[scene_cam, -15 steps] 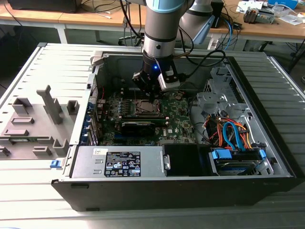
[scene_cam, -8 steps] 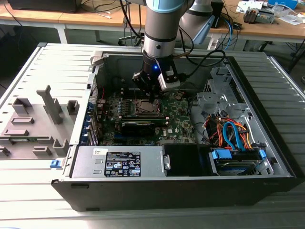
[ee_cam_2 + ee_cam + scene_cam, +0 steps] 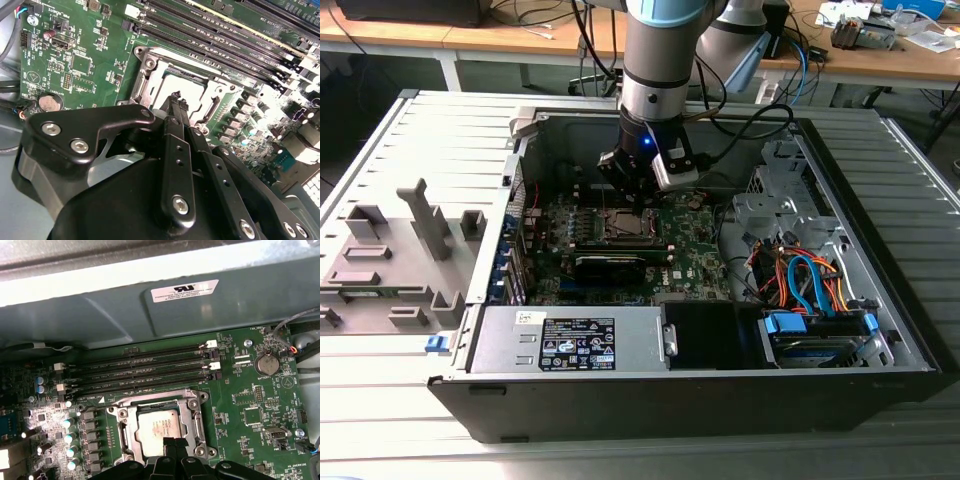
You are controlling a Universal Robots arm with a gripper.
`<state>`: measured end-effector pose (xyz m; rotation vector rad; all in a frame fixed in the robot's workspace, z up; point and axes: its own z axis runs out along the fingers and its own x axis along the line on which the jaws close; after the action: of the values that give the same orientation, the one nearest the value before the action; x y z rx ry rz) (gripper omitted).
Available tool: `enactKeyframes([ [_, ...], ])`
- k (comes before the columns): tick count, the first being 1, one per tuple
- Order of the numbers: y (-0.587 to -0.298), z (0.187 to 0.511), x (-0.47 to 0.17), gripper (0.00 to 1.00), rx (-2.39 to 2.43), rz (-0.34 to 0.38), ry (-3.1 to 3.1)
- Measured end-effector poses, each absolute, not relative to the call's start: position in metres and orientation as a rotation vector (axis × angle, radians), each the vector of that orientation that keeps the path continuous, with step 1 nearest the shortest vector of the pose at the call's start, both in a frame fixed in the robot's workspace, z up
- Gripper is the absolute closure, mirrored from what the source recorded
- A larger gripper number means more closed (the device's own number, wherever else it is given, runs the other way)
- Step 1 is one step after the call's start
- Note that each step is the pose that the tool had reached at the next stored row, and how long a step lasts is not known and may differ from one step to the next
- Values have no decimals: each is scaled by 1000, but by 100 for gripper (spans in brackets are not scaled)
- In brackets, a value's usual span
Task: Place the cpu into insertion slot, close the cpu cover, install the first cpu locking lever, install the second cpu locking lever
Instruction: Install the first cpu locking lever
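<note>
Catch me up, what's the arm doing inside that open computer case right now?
The black gripper hangs with its fingertips together just above the square silver-rimmed insertion slot on the green motherboard. The silver CPU already lies in the slot, framed by the metal cover. In the exterior view the arm reaches straight down into the open grey computer case, over the board's middle.

arm: upright, wrist pointing down | claw (image 3: 176, 100): fingers (image 3: 174, 150) pressed together (nothing visibly gripped)
</note>
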<state>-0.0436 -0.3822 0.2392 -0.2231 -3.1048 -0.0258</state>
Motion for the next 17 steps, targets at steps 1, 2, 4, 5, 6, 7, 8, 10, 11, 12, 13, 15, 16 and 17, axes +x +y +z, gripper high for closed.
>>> enactKeyframes([
  [1, -382, 239, -44, 89, -222, -26, -3105],
  [2, -382, 239, -44, 89, -221, -26, -3105],
  [4, -382, 239, -44, 89, -218, -26, -3105],
  [5, -382, 239, -44, 89, -216, -26, -3105],
  [6, -382, 239, -44, 89, -215, -26, -3105],
  [7, -382, 239, -44, 89, -214, -26, -3105],
  [8, -382, 239, -44, 89, -212, -26, -3105],
  [10, -382, 239, -44, 89, -209, -26, -3106],
  [11, -382, 239, -44, 89, -208, -26, -3106],
  [12, -382, 239, -44, 89, -207, -26, -3106],
  [13, -382, 239, -44, 89, -206, -26, -3106],
  [15, -382, 239, -44, 89, -204, -26, -3106],
  [16, -382, 239, -44, 89, -204, -26, -3106],
  [17, -382, 239, -44, 89, -203, -26, -3106],
])
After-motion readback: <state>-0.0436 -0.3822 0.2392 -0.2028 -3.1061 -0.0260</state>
